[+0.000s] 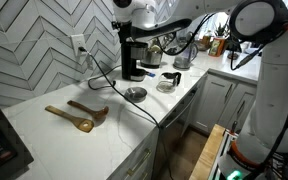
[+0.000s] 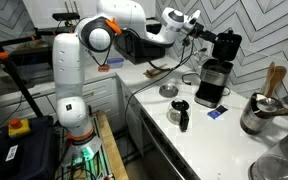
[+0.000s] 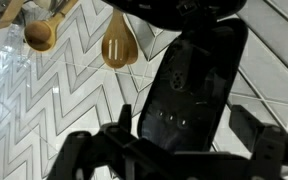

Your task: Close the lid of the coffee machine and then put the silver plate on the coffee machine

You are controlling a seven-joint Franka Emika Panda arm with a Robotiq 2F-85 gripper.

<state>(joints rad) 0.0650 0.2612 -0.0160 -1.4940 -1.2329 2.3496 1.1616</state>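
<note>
Lid (image 2: 227, 45) of the coffee machine (image 2: 215, 82) stands straight up, open. The end effector (image 3: 174, 145) is up beside the lid with its fingers spread wide, holding nothing. The silver plate (image 1: 135, 94) lies flat on the white desk (image 1: 34, 128), just in front of the coffee machine, near a glass pot (image 1: 170, 82). Two wooden spoons (image 1: 79, 114) lie farther along the desk
</note>
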